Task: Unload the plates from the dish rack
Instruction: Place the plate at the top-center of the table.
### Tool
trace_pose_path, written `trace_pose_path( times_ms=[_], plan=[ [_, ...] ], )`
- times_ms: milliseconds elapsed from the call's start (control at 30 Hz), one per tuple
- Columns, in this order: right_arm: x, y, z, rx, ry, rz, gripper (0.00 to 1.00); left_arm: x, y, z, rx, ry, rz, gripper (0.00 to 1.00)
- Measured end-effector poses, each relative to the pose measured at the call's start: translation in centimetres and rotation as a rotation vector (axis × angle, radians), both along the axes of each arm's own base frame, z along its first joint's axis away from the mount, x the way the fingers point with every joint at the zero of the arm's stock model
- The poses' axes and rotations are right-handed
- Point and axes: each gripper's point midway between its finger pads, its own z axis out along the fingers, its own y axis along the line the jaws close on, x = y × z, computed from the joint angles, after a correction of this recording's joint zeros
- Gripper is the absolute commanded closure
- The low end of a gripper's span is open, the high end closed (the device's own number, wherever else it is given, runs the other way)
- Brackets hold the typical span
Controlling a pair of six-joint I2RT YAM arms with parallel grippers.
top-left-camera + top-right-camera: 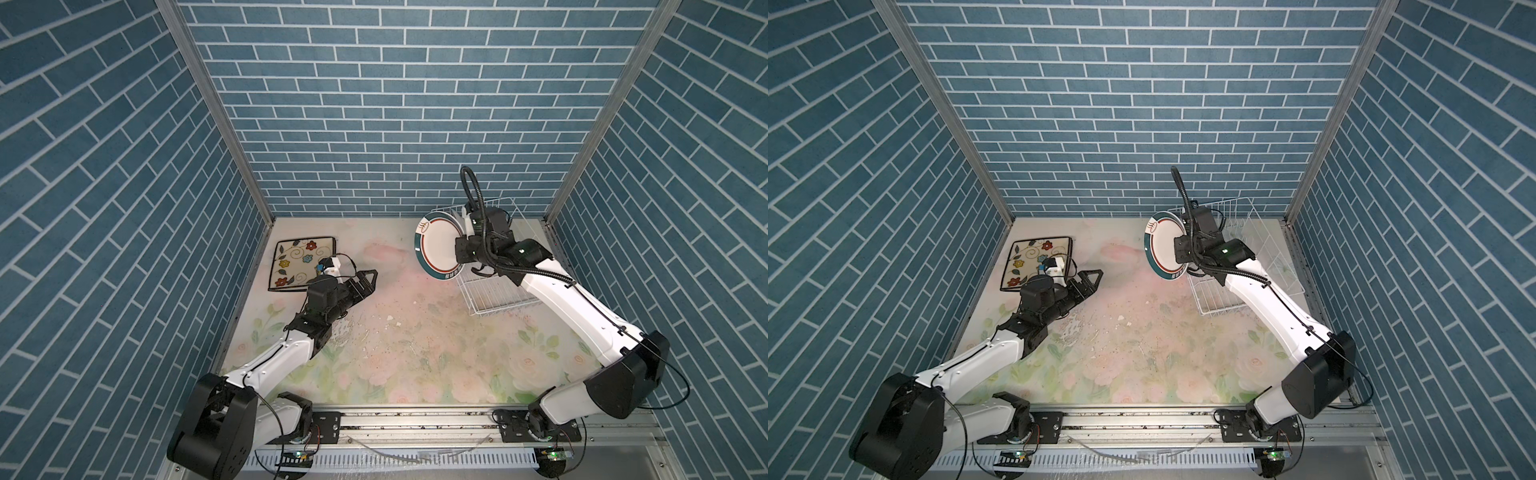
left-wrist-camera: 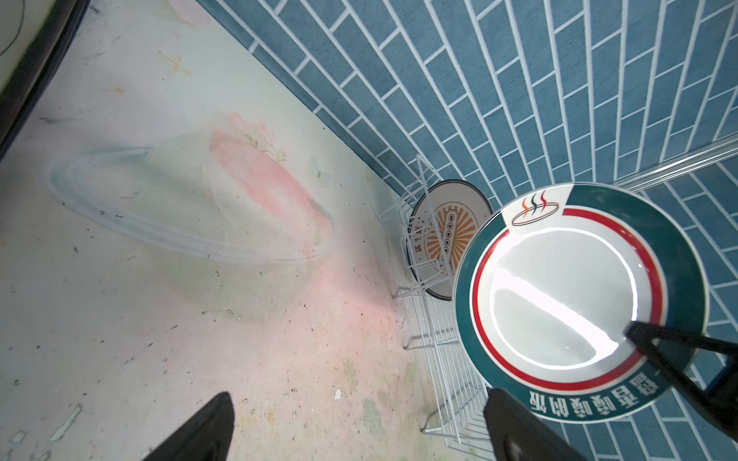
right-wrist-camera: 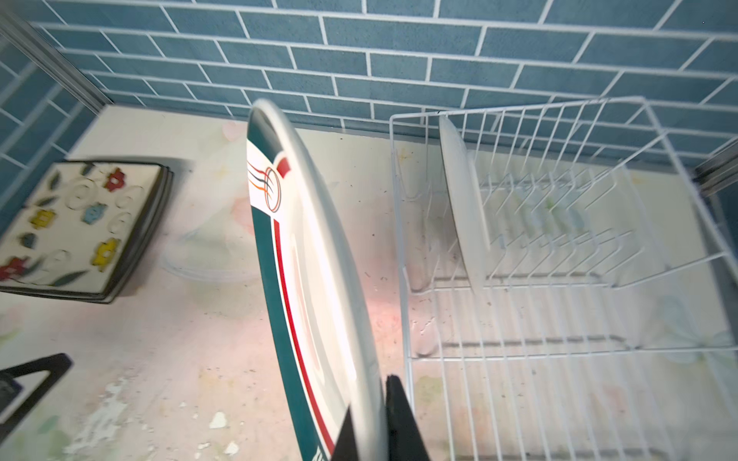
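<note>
**Grip on teal plate (image 1: 436,249) by right tool (image 3: 371,429); left tool (image 1: 366,278) wide and empty**

From my station I see the right tool clamped tight on the teal plate's rim. One finger (image 3: 401,427) lies behind the plate and the other across its face, close to the lettering on the teal band. The plate is round and white with teal and red rings. It stands almost on edge, lifted above the desk (image 1: 415,353), with its face turned toward the left arm. In the right wrist view it hangs just outside the dish rack (image 3: 519,287), at the basket side nearest the middle of the desk.

The rack itself sits on the desk at the right, near the back wall. One sunburst plate (image 2: 447,235) stands upright between the tines at the wall end (the other slots I can see look bare).

My left tool hangs over the desk with its fingers spread fully apart and nothing between them, pointing toward the held plate. Just beside it, at the far left, the flowered square plates (image 1: 299,262) lie flat in a stack.
</note>
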Motion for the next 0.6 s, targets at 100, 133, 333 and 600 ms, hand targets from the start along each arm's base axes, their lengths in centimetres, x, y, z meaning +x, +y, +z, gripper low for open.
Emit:
trace_pose_path(
  times_ms=[100, 133, 333, 600],
  plan=[
    [-0.9, 1.0, -0.3, 0.109, 0.038, 0.038, 1.00, 0.0, -0.6, 0.5, -0.022, -0.018, -0.032, 0.02],
    [-1.1, 1.4, -0.4, 0.143, 0.052, 0.051, 1.00, 0.0, -0.9, 0.6, -0.031, -0.023, -0.046, 0.03],
    [-2.3, 3.2, -2.2, 0.289, 0.141, 0.112, 1.00, 0.1, -2.3, 0.8, -0.086, -0.031, -0.114, 0.14],
    [-3.1, 4.4, -2.9, 0.423, 0.212, 0.155, 1.00, 0.2, -3.2, 1.1, -0.138, -0.040, -0.154, 0.26]
  ],
)
